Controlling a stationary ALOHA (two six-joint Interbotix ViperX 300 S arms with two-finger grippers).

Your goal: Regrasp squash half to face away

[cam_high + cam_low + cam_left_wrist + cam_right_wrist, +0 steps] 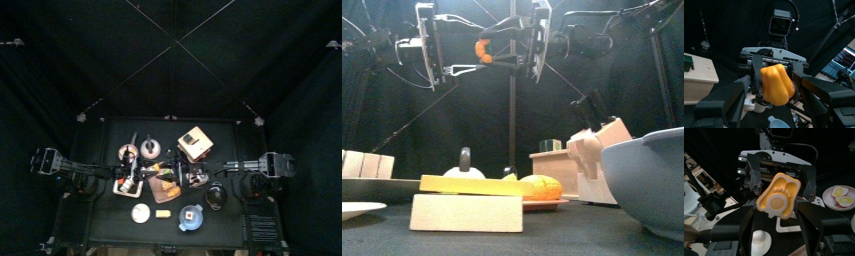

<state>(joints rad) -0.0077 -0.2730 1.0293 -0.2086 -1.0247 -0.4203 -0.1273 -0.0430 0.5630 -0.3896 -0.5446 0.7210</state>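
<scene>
Orange squash half (777, 84) shows its rounded skin in the left wrist view, its cut face in the right. Right hand (777, 67) grips it; left hand (776, 178) stands fully open around it.

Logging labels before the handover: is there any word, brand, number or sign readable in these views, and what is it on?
No text can be read in any view.
Screen past the curtains, left wrist view: bright lines, too blurred to read.
Squash half: no label or marking shows.
Things on the table, top view: too small to show any print.
</scene>
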